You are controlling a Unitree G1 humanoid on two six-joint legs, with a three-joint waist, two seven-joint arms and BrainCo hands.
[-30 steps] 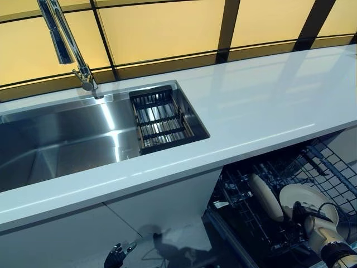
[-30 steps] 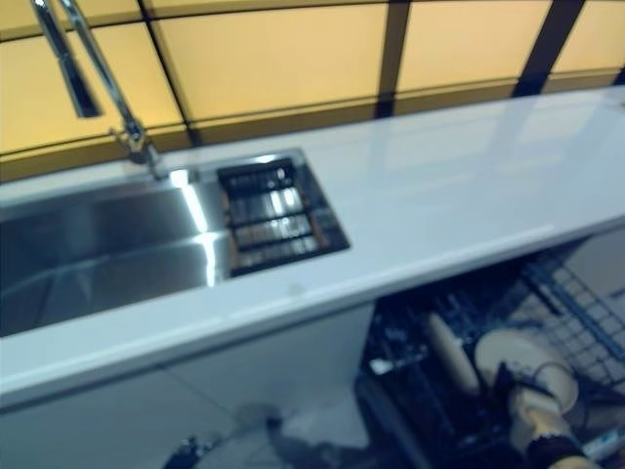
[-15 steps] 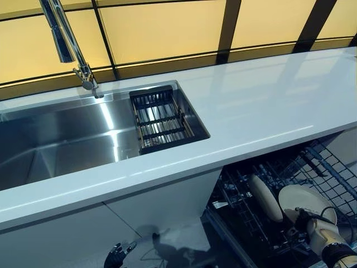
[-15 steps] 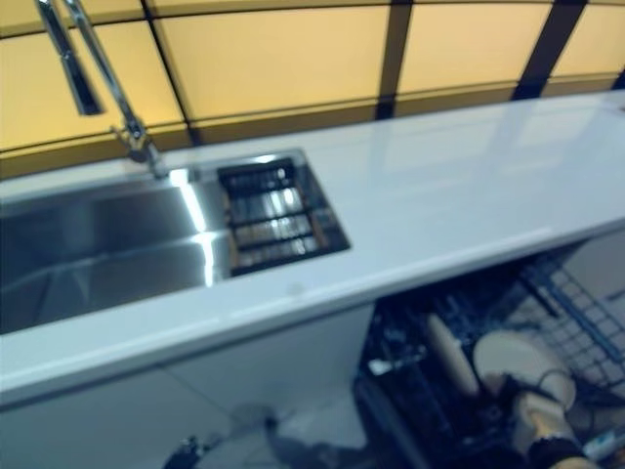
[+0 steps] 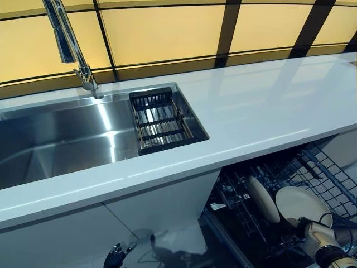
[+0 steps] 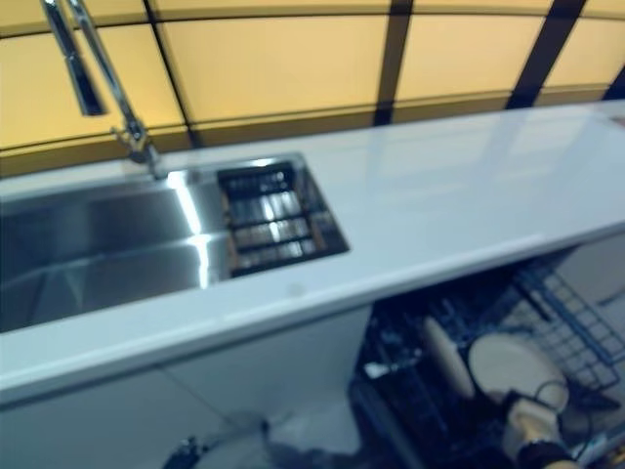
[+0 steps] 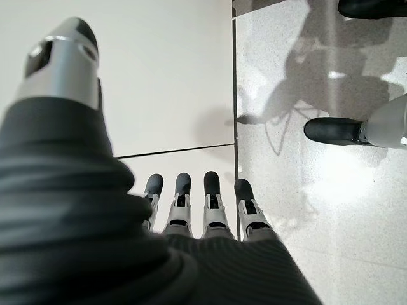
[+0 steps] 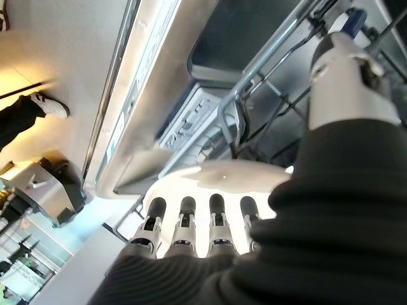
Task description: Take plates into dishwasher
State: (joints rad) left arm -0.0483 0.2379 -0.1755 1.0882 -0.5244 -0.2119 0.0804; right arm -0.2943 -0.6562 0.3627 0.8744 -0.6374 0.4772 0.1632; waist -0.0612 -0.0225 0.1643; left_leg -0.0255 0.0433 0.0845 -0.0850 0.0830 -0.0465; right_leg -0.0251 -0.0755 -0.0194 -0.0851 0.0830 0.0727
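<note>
Two cream plates stand upright in the pulled-out dishwasher rack (image 5: 328,169) at the lower right: one seen edge-on (image 5: 263,199), one round and facing me (image 5: 300,204). My right hand (image 5: 316,241) is just below the round plate, a little apart from it. In the right wrist view its fingers (image 8: 184,227) are straight with the thumb held apart, and the plate (image 8: 236,176) shows beyond the fingertips with nothing gripped. My left hand (image 5: 116,257) hangs low in front of the white cabinet, its fingers (image 7: 213,206) straight and empty.
A white countertop (image 5: 262,106) runs across above the dishwasher. A steel sink (image 5: 61,139) with a tall faucet (image 5: 70,42) and a dark drain basket (image 5: 162,120) lies at the left. A person's leg and white shoe (image 8: 38,108) show in the right wrist view.
My right hand has drawn down and back from the round plate, which stays standing in the rack. The left hand has not moved.
</note>
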